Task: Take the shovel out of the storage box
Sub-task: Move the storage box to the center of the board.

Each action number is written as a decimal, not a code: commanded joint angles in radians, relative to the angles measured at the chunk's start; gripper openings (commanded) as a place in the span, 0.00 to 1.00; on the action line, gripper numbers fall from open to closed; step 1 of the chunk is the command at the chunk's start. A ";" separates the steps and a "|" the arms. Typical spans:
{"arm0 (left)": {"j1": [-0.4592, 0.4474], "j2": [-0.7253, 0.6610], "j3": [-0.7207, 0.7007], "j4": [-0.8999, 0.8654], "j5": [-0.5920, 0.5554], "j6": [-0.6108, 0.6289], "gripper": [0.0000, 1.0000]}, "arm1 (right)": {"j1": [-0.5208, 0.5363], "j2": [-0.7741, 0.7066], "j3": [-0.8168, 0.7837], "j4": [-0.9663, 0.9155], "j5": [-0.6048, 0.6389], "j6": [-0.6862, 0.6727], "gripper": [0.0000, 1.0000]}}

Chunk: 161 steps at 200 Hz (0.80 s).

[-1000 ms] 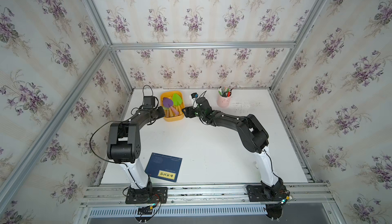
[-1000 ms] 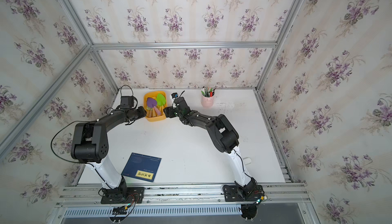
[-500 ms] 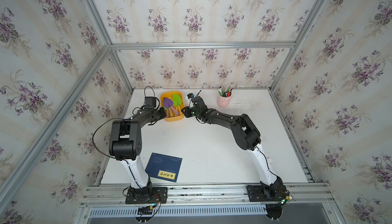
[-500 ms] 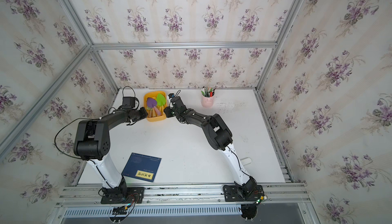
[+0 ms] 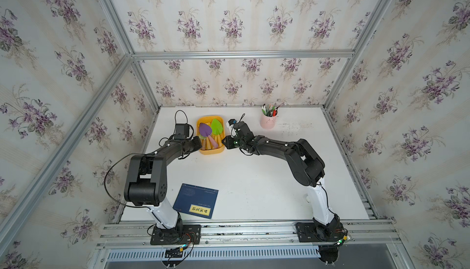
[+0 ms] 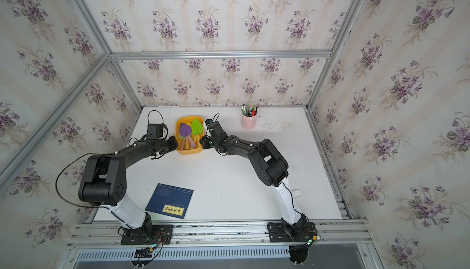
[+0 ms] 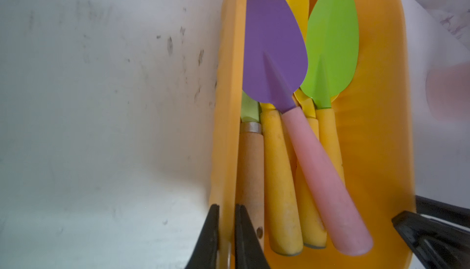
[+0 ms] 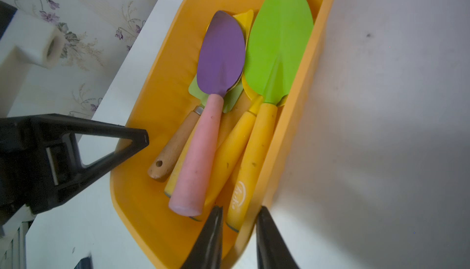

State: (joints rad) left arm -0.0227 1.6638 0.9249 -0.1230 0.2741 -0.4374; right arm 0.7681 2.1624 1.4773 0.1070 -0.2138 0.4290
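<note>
Left wrist view shows my left gripper (image 7: 225, 213), spread a second ago, now pinching one long wall of the storage box (image 7: 230, 76), my right gripper (image 8: 239, 211) still part open around the opposite wall, while the purple shovel (image 7: 274, 51) lies inside, ungrasped.

Counted: one storage box (image 5: 211, 151) between left gripper (image 7: 226, 206) and right gripper (image 8: 241, 208); five shovels (image 7: 274, 51) inside; one pen cup (image 5: 267, 123); one book (image 5: 197, 200).
</note>
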 commanded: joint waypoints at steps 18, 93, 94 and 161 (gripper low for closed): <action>-0.015 -0.175 -0.169 -0.057 0.071 -0.004 0.12 | 0.057 -0.131 -0.160 -0.079 0.016 0.047 0.27; -0.022 -0.431 -0.336 -0.140 0.122 -0.015 0.17 | 0.136 -0.270 -0.364 -0.067 0.063 0.125 0.31; -0.022 -0.429 -0.336 -0.139 0.123 -0.016 0.16 | 0.137 -0.269 -0.363 -0.067 0.063 0.125 0.31; -0.021 -0.439 -0.357 -0.132 0.100 -0.009 0.20 | 0.152 -0.271 -0.343 -0.083 0.058 0.149 0.38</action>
State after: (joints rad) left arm -0.0437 1.2484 0.5610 -0.2070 0.3904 -0.4622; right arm 0.9134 1.8965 1.1275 0.0784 -0.1677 0.5697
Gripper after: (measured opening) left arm 0.193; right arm 0.343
